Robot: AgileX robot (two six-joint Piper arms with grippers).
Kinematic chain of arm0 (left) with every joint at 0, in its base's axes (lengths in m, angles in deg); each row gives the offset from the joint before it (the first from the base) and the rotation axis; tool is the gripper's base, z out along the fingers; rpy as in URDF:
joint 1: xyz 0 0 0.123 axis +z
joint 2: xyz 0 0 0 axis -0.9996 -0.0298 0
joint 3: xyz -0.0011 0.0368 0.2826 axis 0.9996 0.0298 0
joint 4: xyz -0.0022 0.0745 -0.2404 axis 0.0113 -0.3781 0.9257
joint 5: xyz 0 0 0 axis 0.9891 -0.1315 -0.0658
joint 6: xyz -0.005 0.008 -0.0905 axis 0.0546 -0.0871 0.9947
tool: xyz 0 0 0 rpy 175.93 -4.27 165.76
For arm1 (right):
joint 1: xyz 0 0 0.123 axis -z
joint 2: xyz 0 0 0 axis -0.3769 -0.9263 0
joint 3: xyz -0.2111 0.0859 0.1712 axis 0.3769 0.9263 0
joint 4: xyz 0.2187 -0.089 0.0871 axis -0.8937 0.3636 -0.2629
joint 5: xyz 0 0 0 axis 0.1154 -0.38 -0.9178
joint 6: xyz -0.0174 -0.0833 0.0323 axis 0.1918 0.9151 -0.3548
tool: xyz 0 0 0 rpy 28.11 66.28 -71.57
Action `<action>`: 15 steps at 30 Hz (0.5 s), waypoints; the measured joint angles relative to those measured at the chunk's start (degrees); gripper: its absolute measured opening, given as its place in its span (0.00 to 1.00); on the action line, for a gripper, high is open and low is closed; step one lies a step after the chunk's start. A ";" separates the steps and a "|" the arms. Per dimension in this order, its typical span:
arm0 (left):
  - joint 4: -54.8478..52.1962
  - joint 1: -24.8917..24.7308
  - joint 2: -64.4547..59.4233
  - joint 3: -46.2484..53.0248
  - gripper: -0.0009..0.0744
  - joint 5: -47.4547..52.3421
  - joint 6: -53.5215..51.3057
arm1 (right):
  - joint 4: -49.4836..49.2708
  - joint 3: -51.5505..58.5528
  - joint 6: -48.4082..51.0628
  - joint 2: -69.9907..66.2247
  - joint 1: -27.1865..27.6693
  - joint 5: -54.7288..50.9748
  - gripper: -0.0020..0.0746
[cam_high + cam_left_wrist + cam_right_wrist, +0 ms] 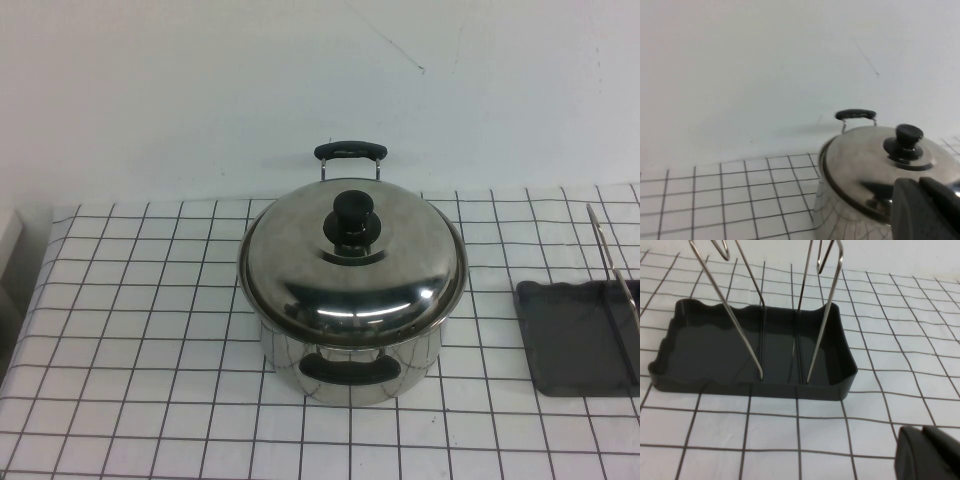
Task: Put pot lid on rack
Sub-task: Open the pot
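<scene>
The shiny domed pot lid (300,270) with its black knob (350,212) sits on the steel pot (352,382) at the table's middle. It also shows in the left wrist view (870,160). The rack (570,345), a dark grey tray with upright wires (606,252), stands at the right edge; in the right wrist view the rack (715,347) is empty. Neither arm shows in the high view. My left gripper (920,184) is shut and empty, up in the air away from the pot. My right gripper (923,431) is shut and empty over the cloth, near the rack.
A white cloth with a black grid (150,330) covers the table. A white wall (200,90) stands behind it. The pot's black handles (350,151) stick out at the back and front.
</scene>
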 joint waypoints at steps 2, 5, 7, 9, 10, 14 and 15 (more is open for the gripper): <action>5.38 0.00 -5.35 -3.05 0.01 2.98 -9.30 | 0.00 0.00 0.00 0.00 0.00 0.00 0.02; 17.12 0.00 -13.21 -6.35 0.01 8.30 -25.75 | 0.00 0.00 0.00 0.00 0.00 0.00 0.02; 24.62 0.00 -18.43 -8.10 0.01 11.98 -36.19 | 0.00 0.00 0.00 0.00 0.00 0.00 0.02; 29.35 0.00 -23.00 -9.22 0.01 13.72 -42.89 | 0.00 0.00 0.00 0.00 0.00 0.00 0.02; 30.93 -0.02 -24.87 -9.82 0.01 13.85 -45.29 | 0.00 0.00 0.00 0.00 0.00 0.00 0.02; 34.91 -1.11 -30.06 -11.89 0.01 13.84 -50.40 | 0.00 0.00 0.00 0.00 0.00 0.00 0.02; 35.76 -2.09 -31.28 -12.37 0.01 13.45 -51.47 | 0.00 0.00 0.00 0.00 0.00 0.00 0.02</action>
